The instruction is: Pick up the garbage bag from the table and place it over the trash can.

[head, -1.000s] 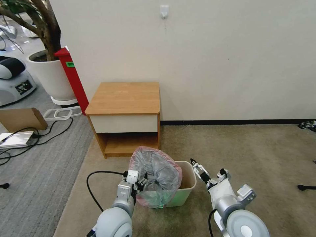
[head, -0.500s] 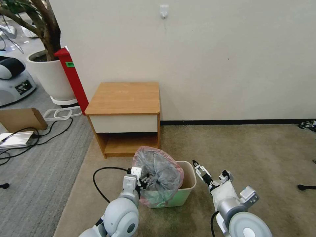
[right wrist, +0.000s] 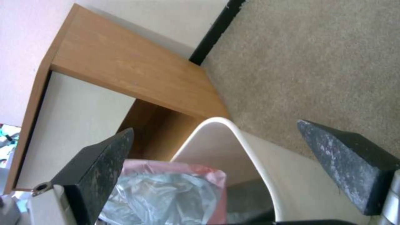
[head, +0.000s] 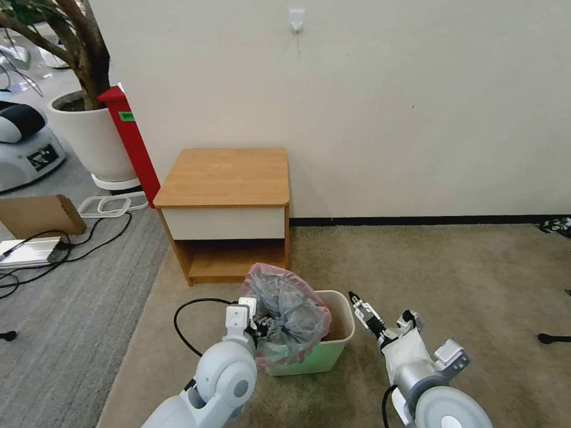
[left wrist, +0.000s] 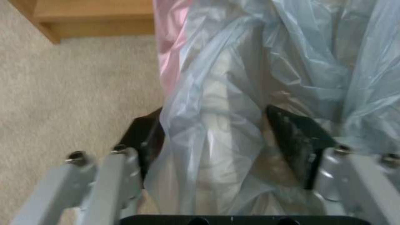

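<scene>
The garbage bag [head: 285,312], grey crinkly plastic with a pink rim band, stands ballooned over the left half of the trash can [head: 336,333], a cream bin on the carpet in front of the table [head: 226,178]. My left gripper [head: 259,327] is at the bin's near-left rim. In the left wrist view its black fingers [left wrist: 298,137] stand apart, with the bag's plastic [left wrist: 217,118] hanging between them. My right gripper [head: 358,304] hovers open just right of the bin's right rim [right wrist: 233,137], nothing between its fingers [right wrist: 346,162]. The bin's right half is uncovered.
The table stands against the wall just behind the bin. A red panel [head: 131,142] and a large white plant pot [head: 89,137] are to its left. Cables [head: 71,249] and a cardboard box [head: 38,214] lie on the grey floor at left. Open carpet lies to the right.
The left arm's elbow swung right and the left gripper edged right with it. The bag shifted slightly right over the bin. The right gripper drew back a little.
</scene>
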Tool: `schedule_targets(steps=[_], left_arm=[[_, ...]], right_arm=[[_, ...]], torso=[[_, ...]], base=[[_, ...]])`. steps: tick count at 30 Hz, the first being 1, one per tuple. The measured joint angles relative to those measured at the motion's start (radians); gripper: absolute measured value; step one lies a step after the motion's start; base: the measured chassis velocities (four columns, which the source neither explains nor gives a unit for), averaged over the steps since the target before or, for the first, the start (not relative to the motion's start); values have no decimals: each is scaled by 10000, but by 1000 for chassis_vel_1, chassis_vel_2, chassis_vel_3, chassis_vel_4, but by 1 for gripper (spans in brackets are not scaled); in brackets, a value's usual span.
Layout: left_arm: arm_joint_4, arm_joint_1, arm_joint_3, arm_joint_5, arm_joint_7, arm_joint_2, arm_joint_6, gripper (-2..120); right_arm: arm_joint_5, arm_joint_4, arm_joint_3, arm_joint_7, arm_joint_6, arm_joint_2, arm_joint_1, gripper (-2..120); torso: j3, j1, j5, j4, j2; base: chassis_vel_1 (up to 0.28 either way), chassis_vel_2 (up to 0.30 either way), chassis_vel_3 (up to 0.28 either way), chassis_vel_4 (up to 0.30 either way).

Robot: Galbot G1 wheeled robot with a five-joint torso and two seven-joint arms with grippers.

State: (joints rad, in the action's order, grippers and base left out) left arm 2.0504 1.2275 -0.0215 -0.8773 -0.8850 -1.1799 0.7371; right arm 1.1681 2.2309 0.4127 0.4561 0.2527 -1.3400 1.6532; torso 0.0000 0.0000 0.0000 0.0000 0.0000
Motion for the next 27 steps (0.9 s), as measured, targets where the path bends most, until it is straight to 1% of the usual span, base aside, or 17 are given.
schedule_targets(steps=[1, 2, 6, 7, 11, 12, 15, 16, 17, 19, 20, 21, 22, 24, 25, 26, 27], left_arm=[[-17, -2, 10, -141, -59, 7, 7, 55], [-17, -2, 10, -141, -59, 7, 7, 55], [-93, -4, 50, -636, -258, 34, 8, 37], [-93, -4, 50, -636, -258, 34, 8, 37], [-110, 3, 103, -742, -274, 119, 3, 19], [-110, 3, 103, -742, -274, 119, 3, 19], [-73, 41, 131, -798, -201, 151, -76, 8], [-49, 78, 143, -796, -87, 170, -235, 5], [-49, 78, 143, -796, -87, 170, -235, 5], [7, 173, 168, -729, 213, 204, -640, 4], [37, 258, 190, -635, 479, 237, -994, 4], [69, 404, 232, -418, 903, 284, -1477, 4], [69, 404, 232, -418, 903, 284, -1477, 4], [104, 633, 335, -90, 1473, 345, -2057, 4], [150, 830, 421, 117, 1956, 393, -2533, 4], [150, 830, 421, 117, 1956, 393, -2533, 4], [181, 941, 485, 238, 2266, 419, -2804, 4]], right_arm=[[9, 21, 9, 8, -10, 29, -19, 100], [9, 21, 9, 8, -10, 29, -19, 100], [35, 46, -5, 33, -35, 75, -132, 100], [35, 46, -5, 33, -35, 75, -132, 100], [41, 89, -53, 44, -41, 78, -242, 100], [41, 89, -53, 44, -41, 78, -242, 100], [41, 126, -70, 49, -42, 82, -300, 100], [41, 140, -83, 51, -42, 90, -327, 100], [41, 140, -83, 51, -42, 90, -327, 100], [25, 191, -118, 52, -30, 114, -380, 100], [1, 230, -158, 52, -1, 134, -415, 100], [-73, 306, -231, 52, 65, 172, -460, 100], [-73, 306, -231, 52, 65, 172, -460, 100], [-271, 481, -381, 44, 158, 259, -506, 100], [-438, 723, -563, 34, 324, 381, -550, 100], [-438, 723, -563, 34, 324, 381, -550, 100], [-536, 913, -685, 24, 521, 481, -563, 100]], torso=[[0, 1, -1, 0, 0], [0, 1, -1, 0, 0], [0, 1, -1, 0, 0], [0, 1, -1, 0, 0], [0, 1, 0, 0, 0], [0, 1, 0, 0, 0], [0, 0, -3, 0, 0], [0, 0, -2, 0, 0], [0, 0, -2, 0, 0], [0, 0, -3, 0, 0], [0, 1, -1, 0, 0], [0, 0, 0, 0, 0], [0, 0, 0, 0, 0], [0, 1, 0, 0, 0], [0, 0, 0, 3, 0], [0, 0, 0, 3, 0], [0, 1, -1, 2, 0]], base=[[0, 0, 0, 0], [0, 0, 0, 0], [0, 0, 0, 0], [0, 0, 0, 0], [0, 0, 0, 0], [0, 0, 0, 0], [0, 0, 0, 0], [0, 0, 0, 0], [0, 0, 0, 0], [0, 0, 0, 0], [0, 0, 0, 0], [0, 0, 0, 0], [0, 0, 0, 0], [0, 0, 0, 0], [0, 0, 0, 0], [0, 0, 0, 0], [0, 0, 0, 0]])
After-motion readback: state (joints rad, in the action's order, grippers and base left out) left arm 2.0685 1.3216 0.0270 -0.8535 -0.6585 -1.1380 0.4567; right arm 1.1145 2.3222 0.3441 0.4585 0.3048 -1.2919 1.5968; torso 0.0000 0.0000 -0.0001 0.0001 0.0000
